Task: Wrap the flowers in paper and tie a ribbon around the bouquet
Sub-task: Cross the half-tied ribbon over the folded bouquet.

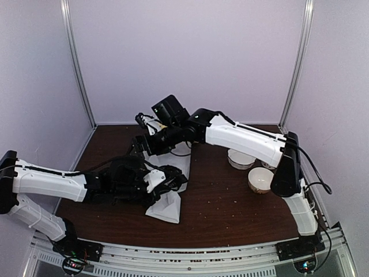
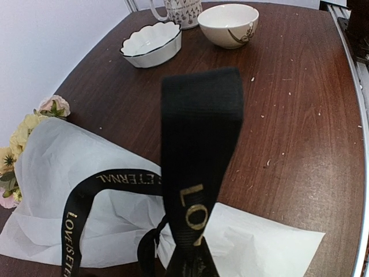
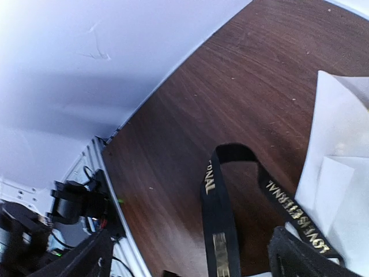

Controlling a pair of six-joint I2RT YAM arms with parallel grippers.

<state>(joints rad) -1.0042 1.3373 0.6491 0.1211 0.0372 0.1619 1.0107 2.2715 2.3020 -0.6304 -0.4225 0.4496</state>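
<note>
Closest to the left wrist camera, the ribbon (image 2: 199, 144) filled the middle of the view as a broad, blurred black band with gold letters. It rose from the bottom edge, where the left gripper (image 1: 164, 180) was clenched shut on it. A 2nd stretch of the same ribbon curved leftward over the paper (image 2: 63, 167), its gold lettering readable. That pale sheet lay around the flowers (image 2: 23, 135), whose yellow and pink heads poked out at the left edge. Past it, across the dark wooden table (image 2: 300, 115), a scalloped white bowl (image 2: 151, 43), a round white bowl (image 2: 229, 23) and a patterned mug (image 2: 183, 8) stood close together.

Seen from the right wrist camera, the right gripper (image 3: 193, 254) was released, its 2 fingers (image 3: 86, 259) spread wide and gripping nothing. A strand of ribbon ran between them and arched into a loop above the tabletop, its other side heading toward the paper at the right edge.

From overhead, the left arm (image 1: 52, 182) reached in from the left to the table's middle, its gripper over the bouquet (image 1: 166, 203), a white cone lying on its side. The right arm (image 1: 242, 138) stretched from the right to the far middle of the table, its gripper at the bouquet's left side. Both bowls sat near that arm's elbow, well apart from the bouquet.
</note>
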